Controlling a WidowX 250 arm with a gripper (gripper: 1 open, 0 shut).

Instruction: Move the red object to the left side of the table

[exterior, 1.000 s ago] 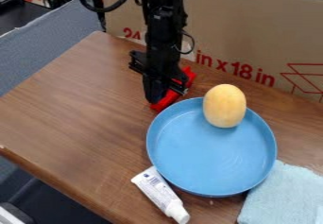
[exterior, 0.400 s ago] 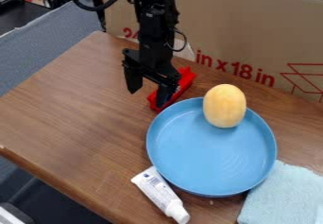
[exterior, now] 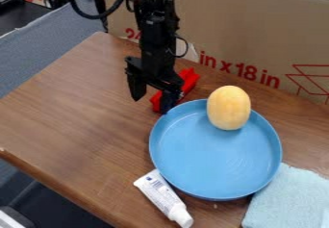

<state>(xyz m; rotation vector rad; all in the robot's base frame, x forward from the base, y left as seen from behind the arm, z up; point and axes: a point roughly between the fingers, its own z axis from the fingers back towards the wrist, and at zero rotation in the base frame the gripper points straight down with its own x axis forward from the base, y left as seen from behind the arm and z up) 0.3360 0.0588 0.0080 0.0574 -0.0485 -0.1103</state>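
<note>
Lying diagonally on the table [exterior: 77, 88], the red object [exterior: 176, 88] sits beneath the released end effector [exterior: 154, 87].

Red print "in x 18 in" readable on cardboard box [exterior: 257, 39] behind my arm; start of line hidden by arm. Print on white tube [exterior: 164, 199] too small to read.

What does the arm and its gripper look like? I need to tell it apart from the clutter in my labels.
The arm is slim, black and jointed, with dark cables looping near its top. The gripper is black too, with two flat, straight fingers. No markings or coloured parts are visible on it at this resolution.
</note>
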